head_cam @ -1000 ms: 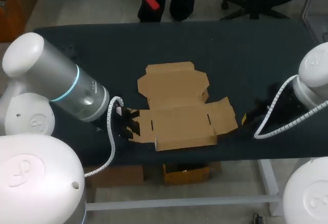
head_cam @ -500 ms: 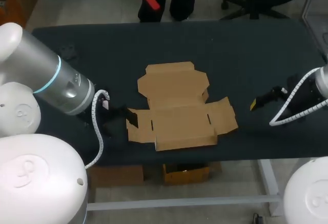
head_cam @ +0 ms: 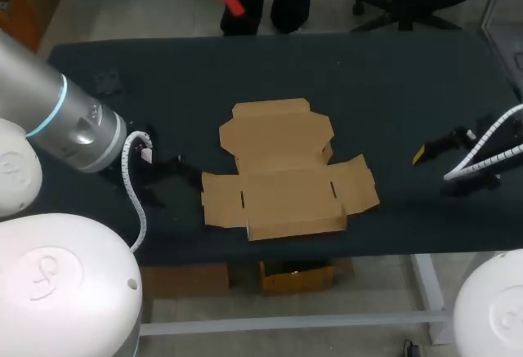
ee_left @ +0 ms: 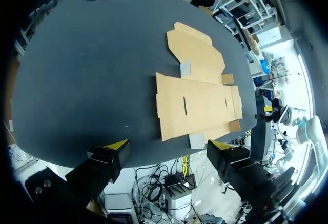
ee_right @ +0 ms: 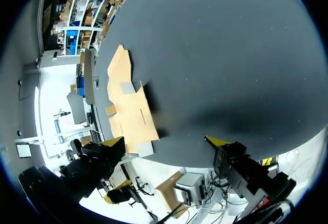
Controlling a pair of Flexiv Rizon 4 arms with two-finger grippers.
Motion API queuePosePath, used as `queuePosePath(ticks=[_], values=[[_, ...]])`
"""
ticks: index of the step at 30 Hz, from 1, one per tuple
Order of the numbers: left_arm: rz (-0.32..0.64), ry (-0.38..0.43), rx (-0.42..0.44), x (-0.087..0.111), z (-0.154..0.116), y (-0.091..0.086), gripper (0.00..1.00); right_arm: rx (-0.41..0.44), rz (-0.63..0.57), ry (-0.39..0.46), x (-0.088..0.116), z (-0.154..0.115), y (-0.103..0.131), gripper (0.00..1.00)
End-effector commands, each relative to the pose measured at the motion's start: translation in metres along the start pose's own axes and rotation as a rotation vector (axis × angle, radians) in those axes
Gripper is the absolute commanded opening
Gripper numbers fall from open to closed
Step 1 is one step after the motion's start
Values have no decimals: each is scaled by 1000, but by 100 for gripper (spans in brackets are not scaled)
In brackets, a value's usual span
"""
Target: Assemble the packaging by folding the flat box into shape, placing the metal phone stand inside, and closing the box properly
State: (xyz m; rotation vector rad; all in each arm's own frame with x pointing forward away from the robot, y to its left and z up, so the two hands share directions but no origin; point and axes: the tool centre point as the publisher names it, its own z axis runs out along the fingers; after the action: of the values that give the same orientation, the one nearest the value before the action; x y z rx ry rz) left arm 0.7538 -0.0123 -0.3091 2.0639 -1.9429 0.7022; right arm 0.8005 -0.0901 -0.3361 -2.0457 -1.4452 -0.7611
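The flat box (head_cam: pixel 282 177) lies unfolded at the table's centre, a bit toward 6 o'clock (near edge). All flaps are spread, w/ the big lid panel pointing to 12 and the side flaps out at 9 and 3. It looks laid there so both arms get equal reach to a side flap. No fold is made yet, so the task is prob. at its very start. A dark object, prob. the metal phone stand, lies at the table's far left.

The left gripper (ee_left: pixel 166 151) sits at the box's 9 o'clock, near but not touching. Its yellow tips are spread wide w/ nothing between them, and the cardboard is ahead of it. The right gripper (ee_right: pixel 165 142) is at 3 o'clock, well apart from the box, also spread wide and empty.

My guess is that flanking it this way sets up a two-sided fold, one flap each. The dark table (head_cam: pixel 392 79) carries the box flat, so a fingertip would need to slip under an edge, and thin card could slide instead of lifting.
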Motion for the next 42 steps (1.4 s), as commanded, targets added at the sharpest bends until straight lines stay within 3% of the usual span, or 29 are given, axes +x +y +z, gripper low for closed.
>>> queuePosePath(ticks=[1, 10, 17, 42], values=[[0, -1, 3, 0, -1, 2, 100, 4, -2, 41, -2, -2, 0, 100], [0, -1, 3, 0, -1, 2, 100, 4, -2, 41, -2, -2, 0, 100], [56, 40, 10, 4, 2, -17, 100, 16, -58, 46, 18, 2, 16, 100], [171, 69, -19, 7, -2, -75, 100, 58, -222, 93, 55, 9, 74, 100]])
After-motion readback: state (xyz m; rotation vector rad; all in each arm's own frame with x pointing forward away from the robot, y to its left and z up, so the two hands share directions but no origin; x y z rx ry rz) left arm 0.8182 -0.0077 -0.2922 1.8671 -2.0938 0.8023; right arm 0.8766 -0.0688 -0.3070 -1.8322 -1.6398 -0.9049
